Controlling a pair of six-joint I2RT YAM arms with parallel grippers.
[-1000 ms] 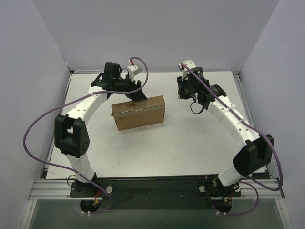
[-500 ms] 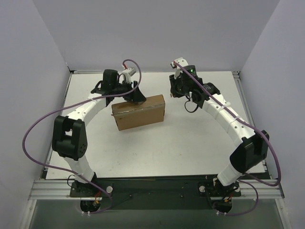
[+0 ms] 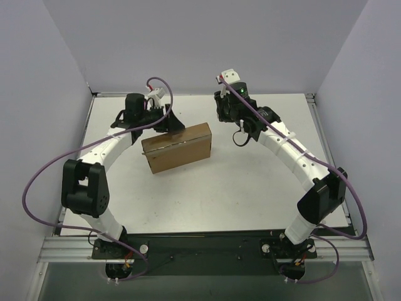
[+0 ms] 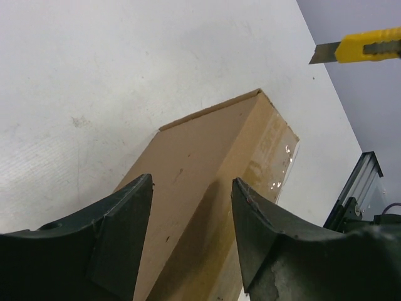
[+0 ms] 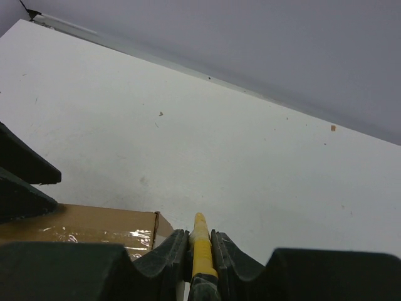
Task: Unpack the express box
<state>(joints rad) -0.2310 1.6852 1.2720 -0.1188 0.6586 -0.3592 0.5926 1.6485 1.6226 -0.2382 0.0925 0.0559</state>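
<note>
Left end effector spread over express box edge, knife nearby

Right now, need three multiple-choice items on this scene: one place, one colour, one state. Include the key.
1. Where is the box on the table?
A. Mid-table, between the two arms
B. At the near edge, by the arm bases
C. Against the right edge

2. What colour is the knife handle?
A. Red
B. Yellow
C. Blue

3. The right gripper is:
A. Open and empty
B. Shut on the box
C. Shut on the knife

Key:
1 A: the top view shows the box lying between the arms, away from every edge.
2 B: both wrist views show a yellow handle.
3 C: the right wrist view shows the fingers closed on the knife, with the box lying on the table below.
</note>
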